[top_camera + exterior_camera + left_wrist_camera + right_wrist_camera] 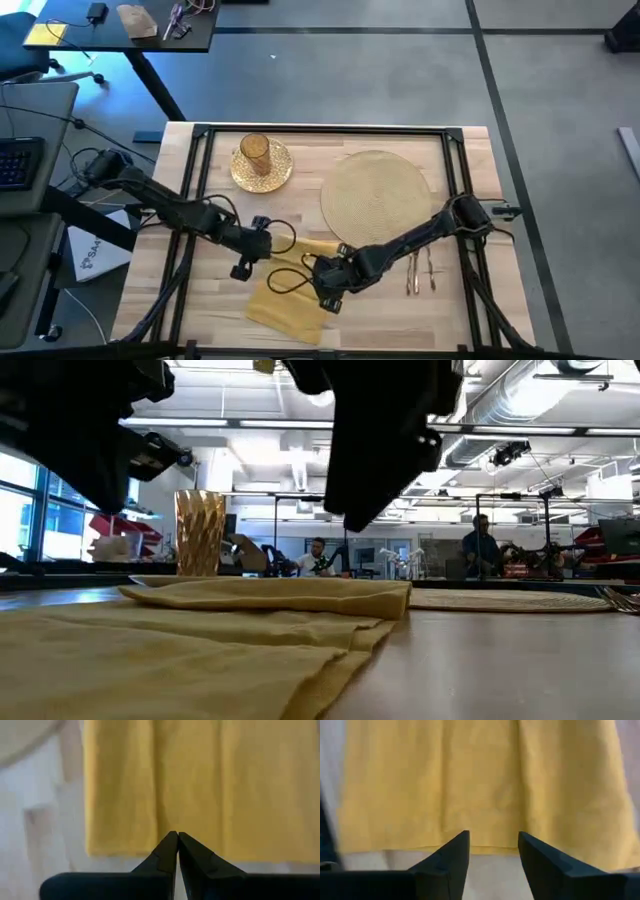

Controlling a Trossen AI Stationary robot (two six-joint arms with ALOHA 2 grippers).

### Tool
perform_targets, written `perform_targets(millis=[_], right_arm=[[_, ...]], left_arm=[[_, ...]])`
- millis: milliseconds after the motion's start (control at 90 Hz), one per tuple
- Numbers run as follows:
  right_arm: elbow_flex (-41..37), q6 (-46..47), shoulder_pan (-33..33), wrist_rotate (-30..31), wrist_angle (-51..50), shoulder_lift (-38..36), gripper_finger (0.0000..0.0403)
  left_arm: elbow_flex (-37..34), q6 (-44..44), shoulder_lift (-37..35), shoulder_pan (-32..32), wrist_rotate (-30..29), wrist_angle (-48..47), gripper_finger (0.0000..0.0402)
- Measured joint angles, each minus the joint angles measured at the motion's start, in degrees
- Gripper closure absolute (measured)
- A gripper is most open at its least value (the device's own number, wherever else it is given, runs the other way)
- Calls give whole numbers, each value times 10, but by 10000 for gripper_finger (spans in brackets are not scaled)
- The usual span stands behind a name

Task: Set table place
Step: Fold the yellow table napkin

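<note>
The yellow cloth napkin lies flat on the table near its front edge, with a doubled-over fold on its far part. My left gripper hovers shut over the napkin's left edge. My right gripper hovers open over its right edge. Both show in the low view as dark shapes raised clear of the cloth. The woven placemat lies bare at the far right. The amber glass stands on the gold plate at the far left. The cutlery lies just on the near side of my right arm.
A black frame rail runs around the tabletop. A dark desk with small items stands beyond the far left corner. People are in the room behind the table. Bare wood shows between the napkin and the cutlery.
</note>
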Motion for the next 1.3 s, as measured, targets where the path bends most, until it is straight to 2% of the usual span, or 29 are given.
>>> perform_targets(millis=[144,344,500,744,1011,1122,1300], right_arm=[[0,-27,-11,14,-12,22,293],[0,-51,-16,1,-17,46,319],[0,-51,-16,4,-24,47,338],[0,-52,-18,4,-32,47,398],[0,-42,-19,5,-35,47,403],[0,-35,-19,6,-37,44,403],[0,-34,-19,8,-34,42,403]], left_arm=[[-31,86,3,0,7,72,368],[-42,159,44,1,9,89,346],[-42,160,88,1,8,118,349],[-43,180,137,1,-18,127,360],[-20,173,123,-14,-139,94,397],[-9,160,110,-18,-143,83,394],[-19,140,112,0,-114,79,364]])
